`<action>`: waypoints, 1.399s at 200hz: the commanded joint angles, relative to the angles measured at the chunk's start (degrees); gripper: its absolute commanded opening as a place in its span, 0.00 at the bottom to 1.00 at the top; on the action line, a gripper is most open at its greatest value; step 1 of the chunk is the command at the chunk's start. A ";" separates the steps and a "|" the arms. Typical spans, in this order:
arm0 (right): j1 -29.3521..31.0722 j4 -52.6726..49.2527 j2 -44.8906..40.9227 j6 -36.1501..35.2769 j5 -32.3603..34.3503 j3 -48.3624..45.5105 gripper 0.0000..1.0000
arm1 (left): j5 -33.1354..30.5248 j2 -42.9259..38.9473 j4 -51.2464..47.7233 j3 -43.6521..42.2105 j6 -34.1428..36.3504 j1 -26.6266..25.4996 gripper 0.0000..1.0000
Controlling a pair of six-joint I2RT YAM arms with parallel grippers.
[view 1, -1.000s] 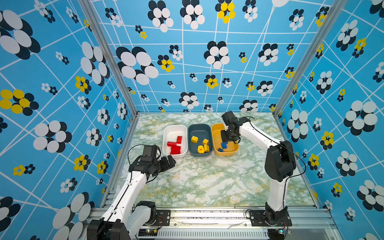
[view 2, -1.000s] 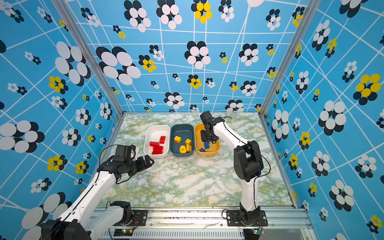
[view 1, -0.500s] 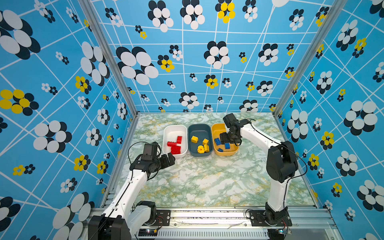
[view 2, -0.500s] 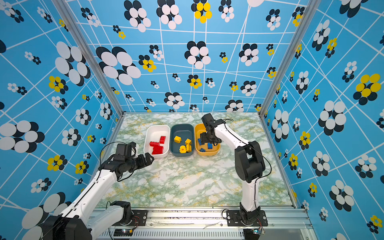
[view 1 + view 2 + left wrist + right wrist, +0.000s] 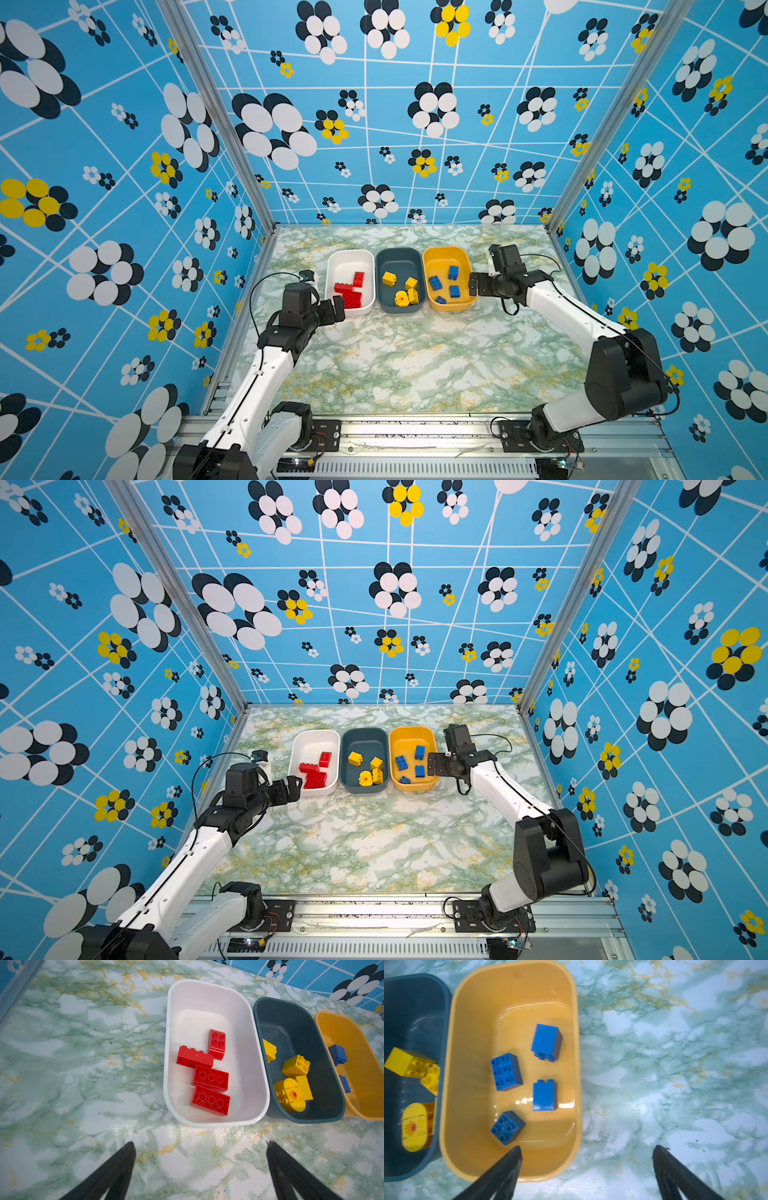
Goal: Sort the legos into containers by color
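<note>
Right gripper wide and empty, straddling the yellow-orange tub rim; four blue legos lie inside, just ahead of it. Left gripper, equally wide, hangs over the worktop beside the white tub with its red legos.

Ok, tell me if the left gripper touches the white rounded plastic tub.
Apart. The left wrist view shows bare marble table between the left gripper's open fingertips and the white tub's rim.

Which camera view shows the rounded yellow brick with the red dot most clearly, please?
The left wrist view: the rounded yellow brick appears large and sharp in the teal tub, red dot facing the camera. The right wrist view shows it larger but blurred; both top views show it tiny.
</note>
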 commanded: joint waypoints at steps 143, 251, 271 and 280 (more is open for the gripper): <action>-13.53 54.71 -5.74 -10.93 0.49 -32.55 0.99 | -5.39 14.16 44.75 -11.36 15.49 4.19 0.99; -15.61 65.80 0.68 -10.00 -4.52 -33.83 0.99 | -4.65 25.73 59.36 -13.76 13.12 5.33 0.99; -15.61 68.01 2.09 -10.31 -4.59 -34.29 0.99 | -4.82 27.05 61.49 -14.23 13.12 5.32 0.99; -15.60 68.34 2.18 -10.57 -4.86 -34.57 0.99 | -4.91 27.90 62.22 -14.17 13.12 5.31 0.99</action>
